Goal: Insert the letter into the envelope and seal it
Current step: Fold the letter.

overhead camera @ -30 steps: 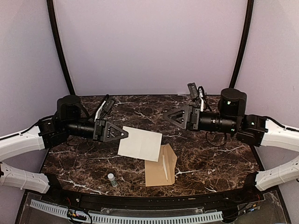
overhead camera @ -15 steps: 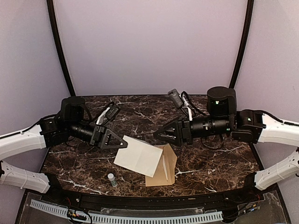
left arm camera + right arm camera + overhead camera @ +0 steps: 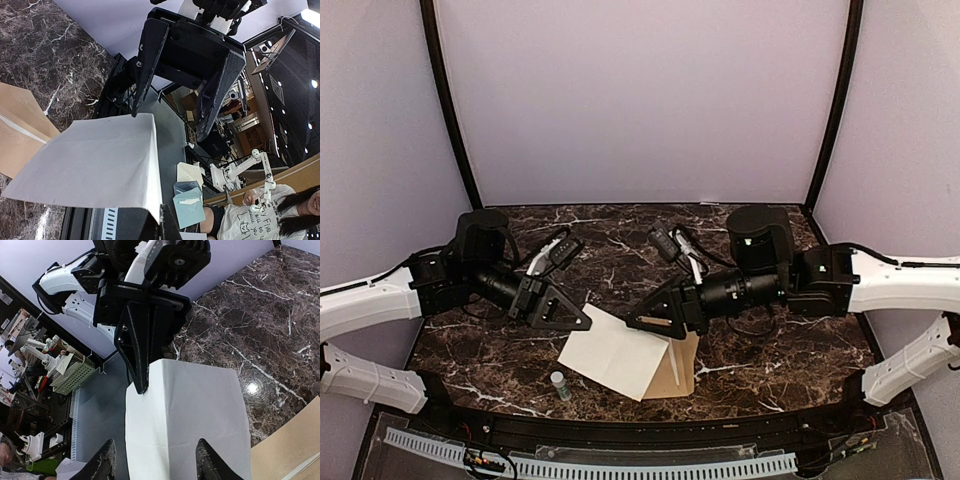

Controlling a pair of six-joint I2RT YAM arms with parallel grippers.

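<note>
The letter, a white creased sheet, hangs tilted above the table, with my left gripper shut on its upper left corner. In the left wrist view that corner of the letter sits pinched between my left gripper's closed fingers. My right gripper is open at the sheet's far edge. Its fingertips stand wide apart on either side of the letter, not touching it. The brown envelope lies flat on the table, partly hidden under the letter, its flap open.
A small capped bottle stands near the front edge, left of the letter. The dark marble table ends at a black front rail. Purple walls enclose the back and sides.
My right arm has swung left and down to the letter's edge, and its jaws have narrowed. My left arm has lowered, carrying the letter nearer to the front edge.
</note>
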